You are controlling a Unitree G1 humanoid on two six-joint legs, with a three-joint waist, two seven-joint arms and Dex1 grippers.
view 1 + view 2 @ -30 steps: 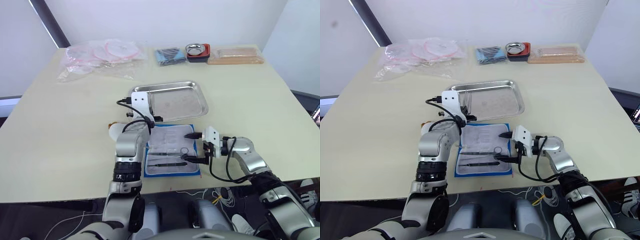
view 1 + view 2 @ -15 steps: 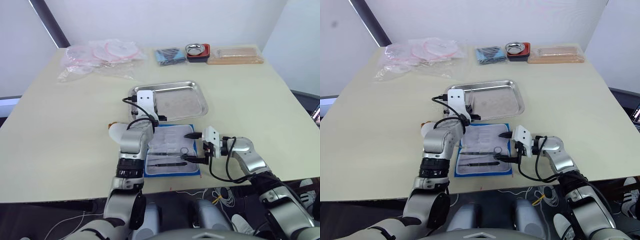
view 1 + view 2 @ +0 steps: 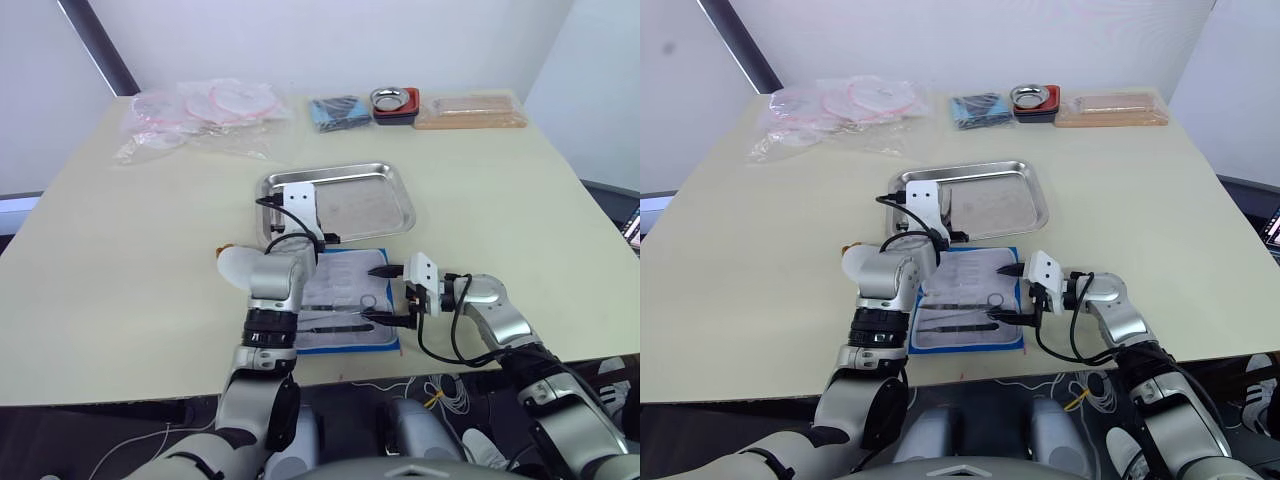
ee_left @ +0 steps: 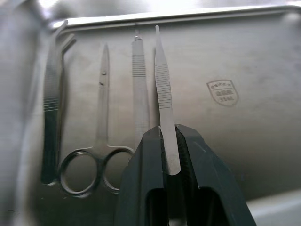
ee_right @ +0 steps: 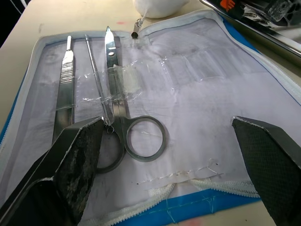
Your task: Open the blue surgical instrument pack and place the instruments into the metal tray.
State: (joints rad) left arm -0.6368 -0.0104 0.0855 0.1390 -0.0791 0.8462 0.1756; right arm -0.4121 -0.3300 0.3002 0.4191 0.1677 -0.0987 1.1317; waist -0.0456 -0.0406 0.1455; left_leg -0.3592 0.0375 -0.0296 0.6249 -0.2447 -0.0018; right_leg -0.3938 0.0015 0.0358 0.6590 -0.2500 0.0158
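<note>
The blue surgical instrument pack (image 3: 345,305) lies open near the table's front edge, grey-white lining up. In its slots sit scissors (image 5: 115,89), a thin probe (image 5: 94,70) and a flat handle (image 5: 66,80). My right gripper (image 3: 378,294) stands open over the pack's right edge, its fingers (image 5: 70,155) wide apart. Behind the pack is the metal tray (image 3: 370,205). My left gripper (image 4: 168,134) hangs low over the tray's left part, shut on a slim flat instrument (image 4: 162,80). Tweezers (image 4: 51,94), scissors (image 4: 101,117) and another flat handle (image 4: 139,80) lie in the tray.
At the back of the table are clear plastic bags (image 3: 205,115) on the left, a small dark blue bundle (image 3: 337,110), a round metal bowl in a red dish (image 3: 396,100) and a tan flat box (image 3: 470,110).
My left arm has swung to the right, carrying its gripper and the slim instrument further over the tray's left part. The right gripper has stayed put.
</note>
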